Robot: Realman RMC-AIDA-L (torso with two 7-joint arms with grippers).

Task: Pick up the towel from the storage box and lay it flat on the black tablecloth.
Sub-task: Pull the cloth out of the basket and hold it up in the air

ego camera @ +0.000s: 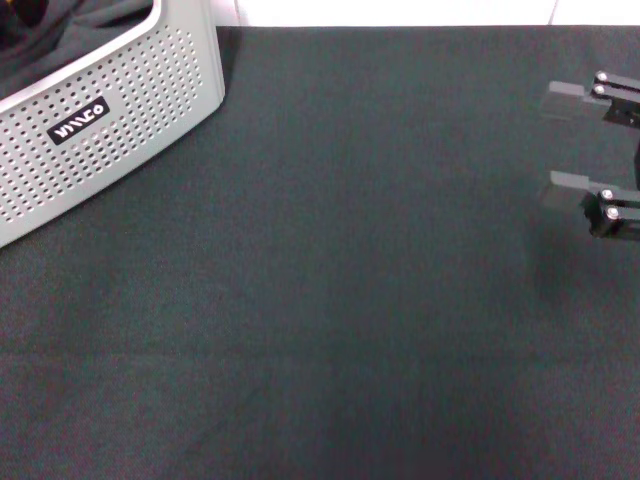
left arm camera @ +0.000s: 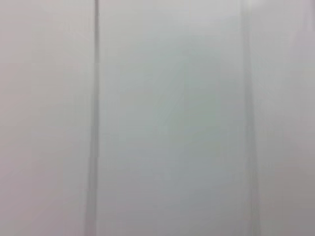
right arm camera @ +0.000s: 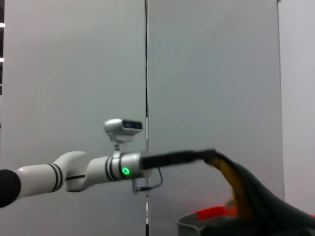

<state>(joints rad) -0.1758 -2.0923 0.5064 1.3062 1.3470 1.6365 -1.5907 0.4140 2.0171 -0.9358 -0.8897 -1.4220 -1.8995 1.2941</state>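
The storage box (ego camera: 110,120) stands at the far left on the black tablecloth (ego camera: 330,300), with dark cloth (ego camera: 70,30) showing inside it. In the right wrist view my left gripper (right arm camera: 210,156) is shut on the towel (right arm camera: 246,196) and holds one end up above the box (right arm camera: 189,225). The towel hangs down from it, yellow-orange on one face and dark grey on the other. My left gripper is out of the head view. My right gripper (ego camera: 562,145) hovers open and empty at the right edge of the tablecloth.
A pale wall strip (ego camera: 400,12) runs behind the table's far edge. The left wrist view shows only a pale panelled wall (left arm camera: 167,118). An orange-red patch (right arm camera: 214,213) shows at the box's rim in the right wrist view.
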